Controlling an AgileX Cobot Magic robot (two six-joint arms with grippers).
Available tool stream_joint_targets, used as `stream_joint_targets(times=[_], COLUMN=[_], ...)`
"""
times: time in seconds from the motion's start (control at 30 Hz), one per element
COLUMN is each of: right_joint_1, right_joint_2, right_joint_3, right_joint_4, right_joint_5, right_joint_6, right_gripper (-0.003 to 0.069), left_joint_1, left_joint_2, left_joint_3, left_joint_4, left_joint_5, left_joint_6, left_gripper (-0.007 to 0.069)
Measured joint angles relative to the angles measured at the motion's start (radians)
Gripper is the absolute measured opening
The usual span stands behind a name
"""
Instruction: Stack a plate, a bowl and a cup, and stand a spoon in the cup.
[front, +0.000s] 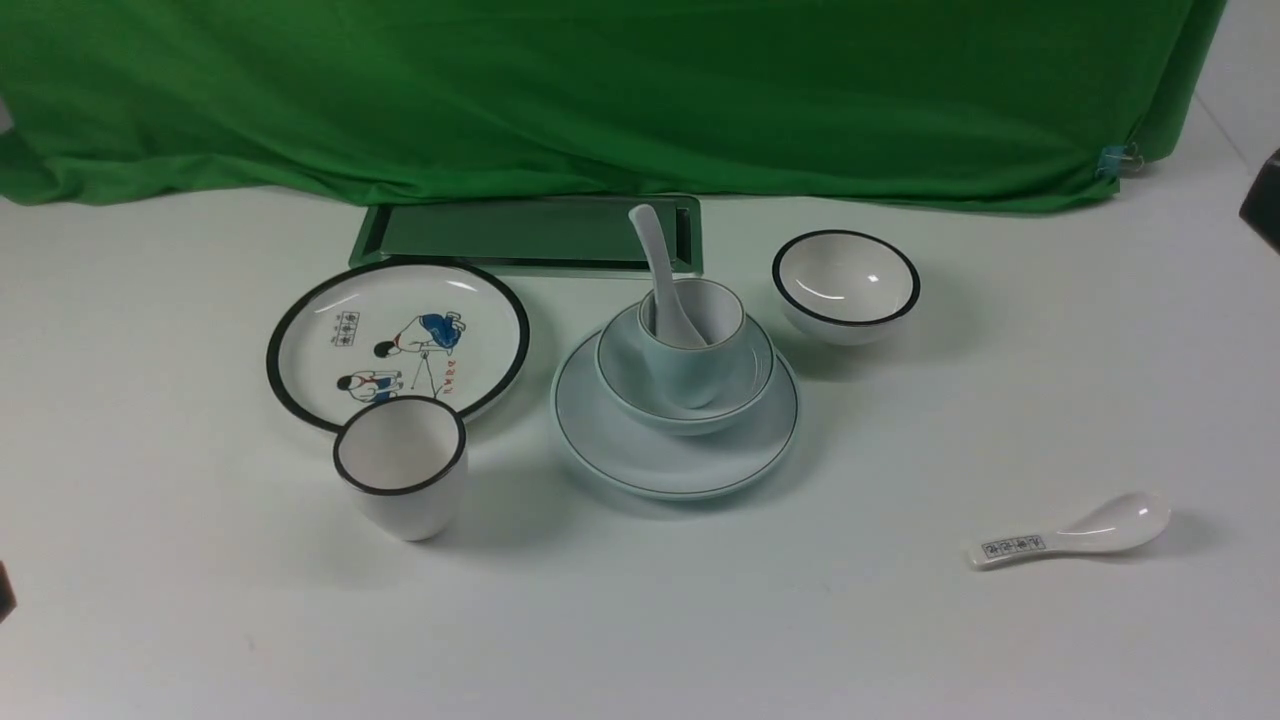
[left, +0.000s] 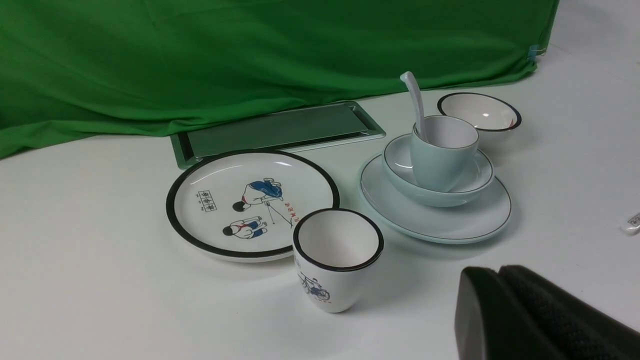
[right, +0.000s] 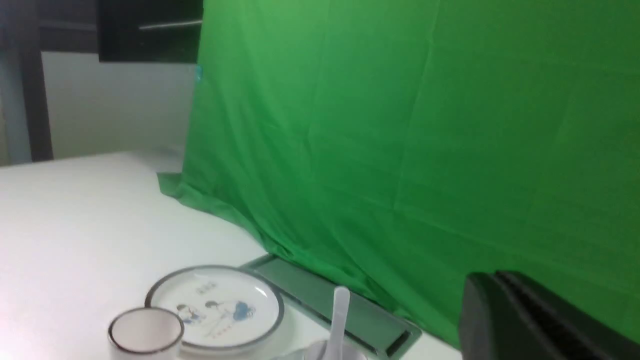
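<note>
The left tool (left: 496, 282) is clenched, fingers pressed together on nothing. The right tool (right: 495, 287) is likewise clenched and empty. Both are well apart from the stack at the middle of the table (front: 640, 620). There the plate (front: 620, 450) carries the bowl (front: 690, 420), and the cup (front: 690, 370) sits in the bowl. The spoon (front: 655, 255) stands in the cup, its handle leaning far-left. A patterned spoon (front: 1070, 535) lies near-right.

The left end effector (left: 500, 280) is matt black with rounded tips, and one finger (left: 555, 315) has a fine dotted texture on its surface. The right end effector (right: 495, 282) is also black, with rounded tips and thin ridges along its length.
</note>
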Motion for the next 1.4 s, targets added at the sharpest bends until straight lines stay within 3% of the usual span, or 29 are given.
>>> stream_joint_targets(times=[0.1,0.4,0.63,0.93,1.4], right_joint_1=[-0.051,-0.458,-0.624,-0.664,-0.664], right_joint_2=[-0.056,-0.382,-0.557,-0.586,-0.586], right_joint_3=[0.082,0.49,0.645,0.648,0.648], right_joint_4=[0.0,-0.079,-0.106,-0.106,-0.106], right_joint_5=[-0.019,-0.046,0.006,0.204,0.215], right_joint_6=[0.005,0.178,0.275,0.284,0.27], right_gripper=[0.001,0.001,0.001,0.001,0.002], left_joint_1=[0.0,0.0,0.0,0.0,0.0], left_joint_2=[0.0,0.0,0.0,0.0,0.0], left_joint_3=[0.0,0.0,0.0,0.0,0.0], left_joint_4=[0.0,0.004,0.005,0.005,0.005], left_joint_5=[0.0,0.0,0.0,0.0,0.0], left_joint_6=[0.0,0.0,-0.004,-0.004,-0.004], left_gripper=[-0.0029,-0.0029,-0.0029,-0.0029,-0.0029])
